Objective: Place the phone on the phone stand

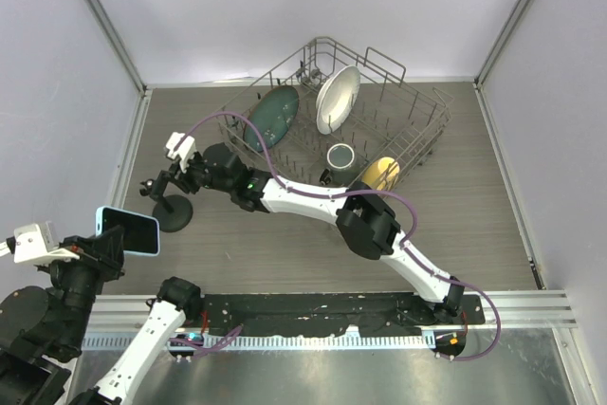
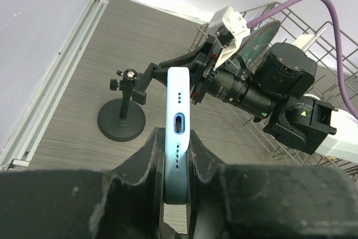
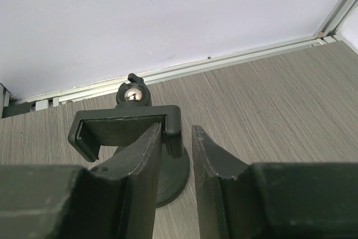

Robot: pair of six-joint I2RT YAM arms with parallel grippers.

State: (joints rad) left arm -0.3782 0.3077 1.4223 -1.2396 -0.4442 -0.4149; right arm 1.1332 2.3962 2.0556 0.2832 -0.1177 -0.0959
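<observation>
While the overhead view places the phone [image 1: 130, 231] off the table and pinched in the left gripper [image 1: 106, 246] at the left edge of the scene, it shows little of the grip itself. The phone sits near the phone stand [image 1: 174, 211] but apart from it.

The left wrist view supplies the grip. The phone [image 2: 178, 99] is seen end-on, its light blue end with the charging port facing the camera. The left gripper [image 2: 177, 146] has both fingers [image 2: 148, 155] pressed against the phone's flat sides. The screen is not visible from there.

The same view shows the phone stand [image 2: 122, 121] with its disc base resting on the table. The right gripper [image 2: 197, 76] is up at the stand's head.

Only the right wrist view shows the stand's cradle [image 3: 120, 127] face-on, an open bracket with a shiny ball joint [image 3: 132, 94] behind it. The right gripper [image 3: 176, 134] has its jaws a narrow gap apart, and the cradle's right end lies at that gap. They do not pinch it yet. One finger hides the cradle's lower edge and part of the base.

Farther out, a wire dish rack [image 1: 417, 130] holding plates stands at the back right of the table [image 1: 474, 225], well apart from the stand. The left wrist view cuts it off at the right.
</observation>
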